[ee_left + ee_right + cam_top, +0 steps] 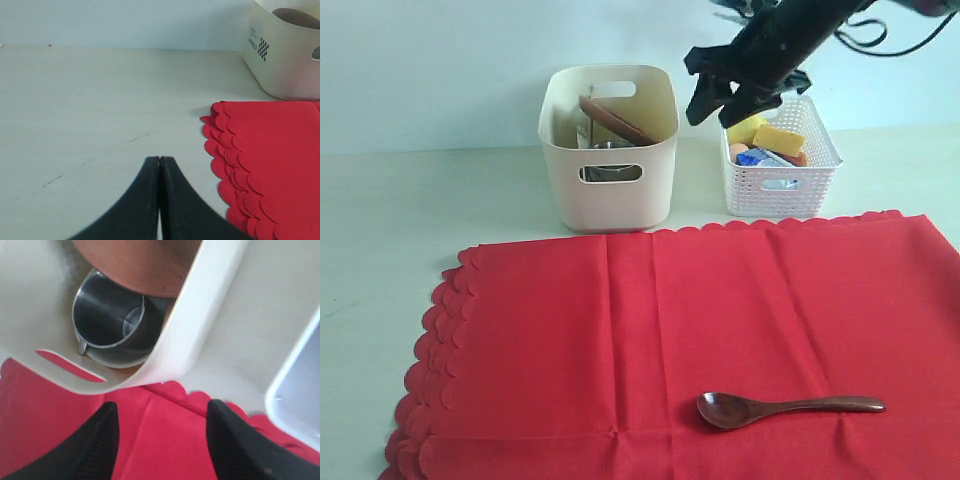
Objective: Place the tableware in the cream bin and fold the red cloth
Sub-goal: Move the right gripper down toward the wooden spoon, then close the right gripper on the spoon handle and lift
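Lying on one red cloth [620, 330]: one dark wooden spoon [785, 407].

I see a pale, off-white table [380, 220] spread across my exterior feed. It is matte and evenly lit, with only soft shadows on it. Behind it stands a plain, light bluish wall [420, 70], which meets the tabletop in a straight line. On my left wrist feed the tabletop shows a few faint dark scuffs [139, 137].

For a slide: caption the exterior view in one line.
Wooden spoon lies on the red cloth; plate and cup sit in the cream bin; right gripper hovers, jaws open, beside it.
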Controlling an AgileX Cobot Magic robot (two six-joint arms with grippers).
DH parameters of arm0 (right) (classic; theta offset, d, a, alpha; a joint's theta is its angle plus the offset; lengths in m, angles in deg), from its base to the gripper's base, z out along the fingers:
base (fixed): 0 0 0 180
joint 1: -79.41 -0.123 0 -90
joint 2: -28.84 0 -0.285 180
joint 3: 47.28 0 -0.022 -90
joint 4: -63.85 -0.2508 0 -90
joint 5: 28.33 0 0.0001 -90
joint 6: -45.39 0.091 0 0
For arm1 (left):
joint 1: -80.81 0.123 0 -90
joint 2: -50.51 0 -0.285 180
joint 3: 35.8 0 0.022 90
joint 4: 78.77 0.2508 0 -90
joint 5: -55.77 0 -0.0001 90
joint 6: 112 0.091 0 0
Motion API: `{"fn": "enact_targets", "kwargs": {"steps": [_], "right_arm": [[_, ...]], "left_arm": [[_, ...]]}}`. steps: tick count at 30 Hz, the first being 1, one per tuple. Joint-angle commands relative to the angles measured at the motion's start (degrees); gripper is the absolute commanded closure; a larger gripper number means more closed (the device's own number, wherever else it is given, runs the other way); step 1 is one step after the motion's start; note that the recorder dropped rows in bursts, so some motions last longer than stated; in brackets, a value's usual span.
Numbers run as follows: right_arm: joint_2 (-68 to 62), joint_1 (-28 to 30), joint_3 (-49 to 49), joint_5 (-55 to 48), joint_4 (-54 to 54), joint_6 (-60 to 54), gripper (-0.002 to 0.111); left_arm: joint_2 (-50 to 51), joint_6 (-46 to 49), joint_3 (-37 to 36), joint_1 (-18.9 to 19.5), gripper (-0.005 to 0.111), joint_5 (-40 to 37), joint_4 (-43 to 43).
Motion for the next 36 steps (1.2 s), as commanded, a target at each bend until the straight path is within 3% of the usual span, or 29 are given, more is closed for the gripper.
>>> {"fn": "enact_targets", "kwargs": {"steps": [1,5,9,11,14,18,21,28,36], "right_arm": [[6.39,0.25,1.08,-1.11,3.29,-2.17,0.062],[14.56,0.25,9.84,-1.11,3.57,-5.82,0.066],[25.97,0.25,26.82,-0.4,2.62,-10.3,0.072],[33.53,0.25,38.98,7.08,0.77,-14.38,0.073],[38.33,0.25,47.31,10.74,-0.71,-18.36,0.073],[43.6,0.25,61.13,10.66,-9.73,-34.94,0.073],[44.4,-3.89,69.82,12.05,-5.93,-41.71,0.073],[41.48,-12.74,80.48,22.8,8.97,-49.97,0.067],[35.81,-13.41,81.37,30.28,16.02,-48.15,0.067]], "left_arm": [[-0.32,-0.16,0.25,-0.38,0.107,0.81,-0.13],[-0.32,-0.16,0.25,-0.38,0.107,0.81,-0.13],[-0.32,-0.16,0.25,-0.38,0.107,0.81,-0.13],[-0.32,-0.16,0.25,-0.38,0.107,0.81,-0.13],[-0.32,-0.16,0.25,-0.38,0.107,0.81,-0.13],[-0.32,-0.16,0.25,-0.38,0.107,0.81,-0.13],[-0.32,-0.16,0.25,-0.38,0.107,0.81,-0.13],[-0.32,-0.16,0.25,-0.38,0.107,0.81,-0.13],[-0.32,-0.16,0.25,-0.38,0.107,0.81,-0.13]]}}
